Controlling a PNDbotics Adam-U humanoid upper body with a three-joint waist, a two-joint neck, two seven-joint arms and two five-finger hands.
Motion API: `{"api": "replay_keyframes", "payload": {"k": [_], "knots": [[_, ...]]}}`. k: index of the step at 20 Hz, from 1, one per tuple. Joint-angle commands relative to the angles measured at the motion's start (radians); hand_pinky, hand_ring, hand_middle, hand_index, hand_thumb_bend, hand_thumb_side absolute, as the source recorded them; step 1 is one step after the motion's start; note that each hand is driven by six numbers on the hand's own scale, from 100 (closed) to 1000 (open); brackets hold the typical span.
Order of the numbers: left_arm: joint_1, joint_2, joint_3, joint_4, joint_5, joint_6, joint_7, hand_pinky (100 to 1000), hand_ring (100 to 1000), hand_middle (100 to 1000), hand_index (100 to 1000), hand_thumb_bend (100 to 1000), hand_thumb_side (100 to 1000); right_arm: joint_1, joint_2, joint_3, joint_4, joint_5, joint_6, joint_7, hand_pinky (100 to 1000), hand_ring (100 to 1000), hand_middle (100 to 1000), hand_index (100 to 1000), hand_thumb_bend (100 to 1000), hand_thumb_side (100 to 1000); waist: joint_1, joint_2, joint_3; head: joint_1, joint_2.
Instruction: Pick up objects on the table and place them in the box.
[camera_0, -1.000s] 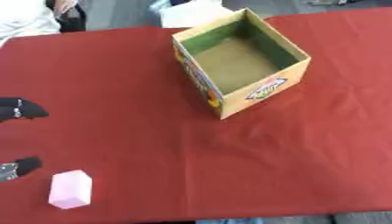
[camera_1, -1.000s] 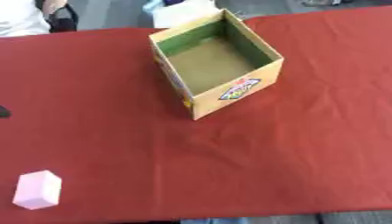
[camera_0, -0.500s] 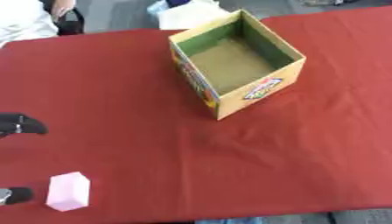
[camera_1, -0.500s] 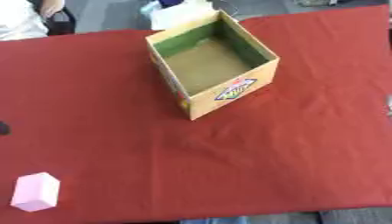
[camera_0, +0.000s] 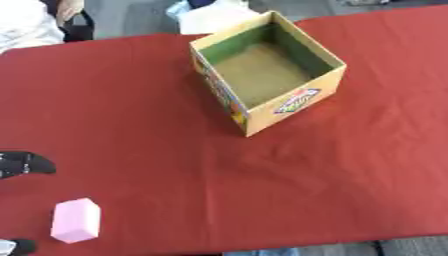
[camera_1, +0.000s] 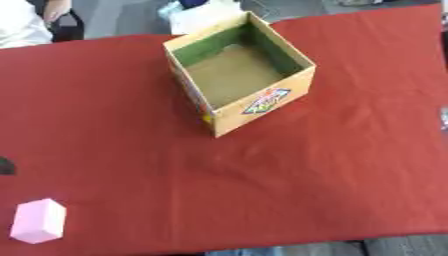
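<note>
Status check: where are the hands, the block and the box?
Left hand at left edge, fingers unclear; right hand out of view. Pink block on cloth, near left, untouched. Box open, empty. Path clear.

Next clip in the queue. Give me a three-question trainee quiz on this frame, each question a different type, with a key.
1. True or false: the pink block already lies inside the box.
2. Multiple choice: where does the pink block sit on the red tablecloth? A) near-left corner B) far-right corner C) against the box's front wall
3. Short answer: which robot hand shows in the left eye view, and at which edge?

Key
1. False. The block lies on the cloth, well apart from the box, and the box's floor looks bare.
2. A.
3. The left hand, only dark fingertips at the left edge, above the block and not touching it.
</note>
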Motion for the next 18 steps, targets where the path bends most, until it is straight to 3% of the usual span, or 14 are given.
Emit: {"api": "replay_keyframes", "payload": {"k": [1, 6, 12, 18], "knots": [[-0.001, 0.042, -0.003, -0.013, 0.020, 0.003, 0.011, 842, 858, 869, 938, 473, 436, -0.010, -0.029, -0.013, -0.015, 0.001, -0.001, 0.001, 875, 841, 816, 858, 109, 1000, 0.001, -0.014, -0.001, 0.002, 0.006], [0.001, 0.052, -0.016, -0.013, 0.064, -0.018, -0.028, 848, 860, 880, 954, 370, 287, -0.010, -0.031, -0.013, -0.015, 0.000, -0.001, 0.001, 875, 840, 814, 858, 109, 1000, 0.008, -0.017, -0.003, 0.004, 0.012], [0.015, 0.072, -0.028, -0.013, 0.081, -0.012, -0.080, 866, 875, 897, 967, 458, 380, -0.005, -0.035, -0.015, -0.015, 0.002, 0.001, 0.000, 875, 840, 812, 858, 109, 1000, 0.017, -0.022, -0.001, 0.004, 0.021], [0.037, 0.071, -0.028, -0.013, 0.008, 0.065, -0.034, 892, 890, 901, 970, 531, 368, 0.001, -0.037, -0.017, -0.015, 0.003, 0.001, -0.002, 876, 839, 811, 858, 108, 1000, 0.023, -0.024, 0.003, 0.003, 0.024]]}}
